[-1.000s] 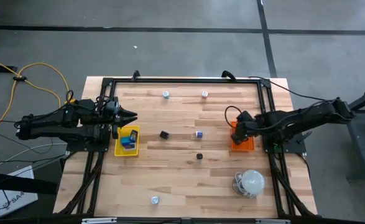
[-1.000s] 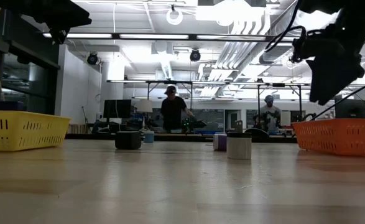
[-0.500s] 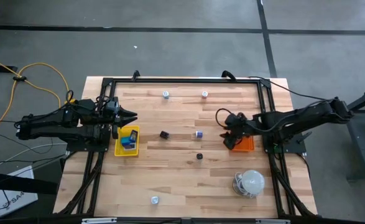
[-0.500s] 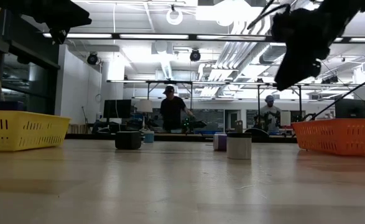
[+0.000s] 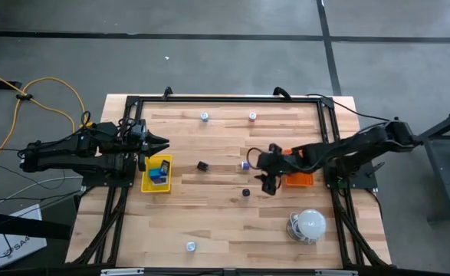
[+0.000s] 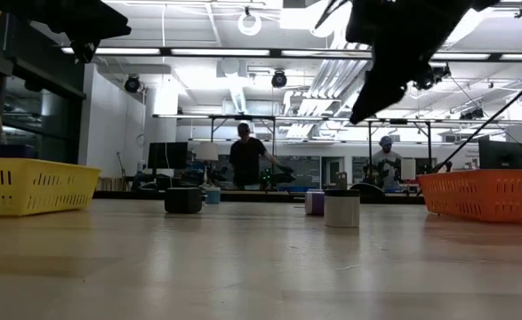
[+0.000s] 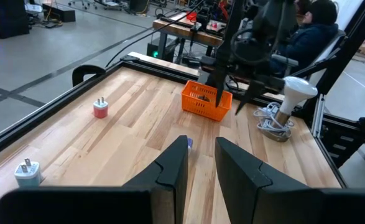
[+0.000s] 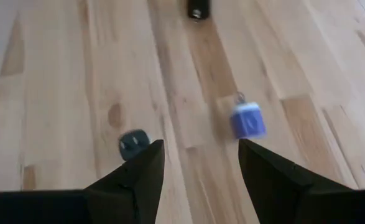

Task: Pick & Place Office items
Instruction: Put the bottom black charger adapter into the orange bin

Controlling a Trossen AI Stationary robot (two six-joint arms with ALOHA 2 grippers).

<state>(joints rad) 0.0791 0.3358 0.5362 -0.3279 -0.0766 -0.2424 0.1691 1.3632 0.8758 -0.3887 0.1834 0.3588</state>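
Observation:
Small office items lie apart on the wooden table: a black block (image 5: 202, 165), a blue-purple cube (image 5: 245, 164) (image 8: 249, 121) and a small black round piece (image 5: 246, 193) (image 8: 133, 142). My right gripper (image 5: 261, 178) (image 8: 201, 168) hangs open above the table just right of these, slanting down toward the table's left, with nothing between its fingers. My left gripper (image 5: 165, 142) (image 7: 202, 163) waits slightly open and empty at the left edge, above the far end of the yellow tray (image 5: 156, 174). The orange tray (image 5: 300, 179) sits behind my right gripper.
Two white plug-like bits (image 5: 205, 116) (image 5: 252, 116) lie near the far edge, and another (image 5: 190, 246) near the front edge. A white dome with a coiled cable (image 5: 310, 225) stands at the front right. A black frame (image 5: 225, 98) rims the table. People show in the room beyond.
My right gripper has gone from over the orange tray toward the table's left, out over the middle of the table. It has rolled about its own line, and its fingers have stayed open. Nothing on the table has moved.

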